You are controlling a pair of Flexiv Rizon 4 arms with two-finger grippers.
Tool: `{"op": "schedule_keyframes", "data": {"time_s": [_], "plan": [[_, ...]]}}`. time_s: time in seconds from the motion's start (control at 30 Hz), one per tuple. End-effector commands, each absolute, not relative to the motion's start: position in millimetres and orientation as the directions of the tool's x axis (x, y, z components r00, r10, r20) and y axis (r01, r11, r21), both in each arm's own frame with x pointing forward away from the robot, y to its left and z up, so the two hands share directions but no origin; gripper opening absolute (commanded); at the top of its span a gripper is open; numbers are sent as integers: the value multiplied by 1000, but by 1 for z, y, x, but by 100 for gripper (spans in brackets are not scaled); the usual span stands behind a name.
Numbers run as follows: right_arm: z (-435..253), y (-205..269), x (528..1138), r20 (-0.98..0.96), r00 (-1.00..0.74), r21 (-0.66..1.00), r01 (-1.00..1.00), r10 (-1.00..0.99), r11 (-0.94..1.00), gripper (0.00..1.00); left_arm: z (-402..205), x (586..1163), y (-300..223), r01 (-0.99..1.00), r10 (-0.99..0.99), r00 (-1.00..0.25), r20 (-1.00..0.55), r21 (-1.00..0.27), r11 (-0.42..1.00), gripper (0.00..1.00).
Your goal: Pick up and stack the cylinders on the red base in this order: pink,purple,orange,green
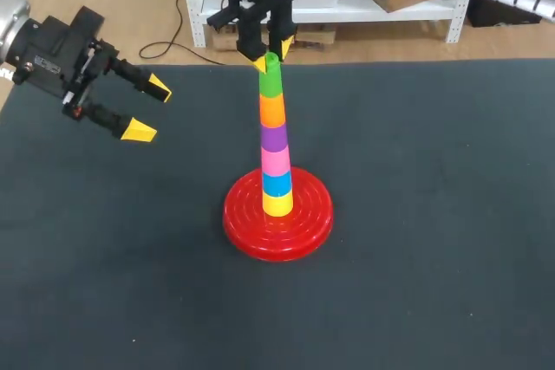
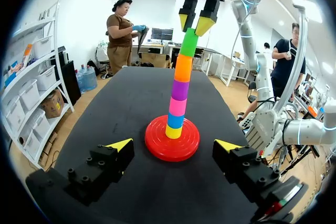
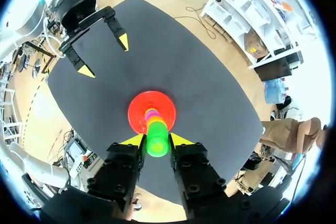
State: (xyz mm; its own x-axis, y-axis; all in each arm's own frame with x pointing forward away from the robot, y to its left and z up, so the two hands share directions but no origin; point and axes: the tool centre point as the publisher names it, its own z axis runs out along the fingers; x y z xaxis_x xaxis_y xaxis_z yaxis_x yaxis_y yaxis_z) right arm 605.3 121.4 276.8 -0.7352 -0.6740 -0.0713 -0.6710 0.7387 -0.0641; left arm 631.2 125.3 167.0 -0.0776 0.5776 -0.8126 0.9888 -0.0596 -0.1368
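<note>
the right gripper [image 1: 272, 53] is hanging straight above the tower, and the green cylinder [image 1: 271, 80] is sitting directly between its jaws, its long axis running upright and in line with the fingers. the jaws are appearing to press the cylinder's upper end from both sides, so the gripper is looking clamped on it. only the top of the piece is lying inside the jaws; the rest is reaching down below the tips.

under the jaws, the green cylinder is resting on the orange cylinder [image 1: 272, 110], which is sitting on the purple cylinder [image 1: 274, 137], then the pink cylinder [image 1: 276, 162], all over a blue piece [image 1: 277, 184] and a yellow piece [image 1: 277, 204] on the red base [image 1: 303, 231].

the coming move is probably turning on that upright alignment: the jaws are needing to part and lift straight along the tower's axis, since any sideways pull could be tipping the tall stack.

the left gripper [image 1: 149, 110] is holding its jaws wide apart with nothing between them, well apart from the tower, which is standing ahead of its tips.
</note>
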Motion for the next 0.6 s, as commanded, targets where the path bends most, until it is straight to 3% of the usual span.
{"op": "schedule_keyframes", "data": {"time_s": [0.03, 0.6], "plan": [[275, 121, 607, -73, -738, -62, -668, -670, 742, 0, 166, 632, 126, 989, 577, -76, -813, -137, -62, 100], [257, 123, 617, -32, -756, -48, -652, -653, 757, 0, 166, 632, 126, 989, 577, -76, -813, -137, -62, 100]]}}
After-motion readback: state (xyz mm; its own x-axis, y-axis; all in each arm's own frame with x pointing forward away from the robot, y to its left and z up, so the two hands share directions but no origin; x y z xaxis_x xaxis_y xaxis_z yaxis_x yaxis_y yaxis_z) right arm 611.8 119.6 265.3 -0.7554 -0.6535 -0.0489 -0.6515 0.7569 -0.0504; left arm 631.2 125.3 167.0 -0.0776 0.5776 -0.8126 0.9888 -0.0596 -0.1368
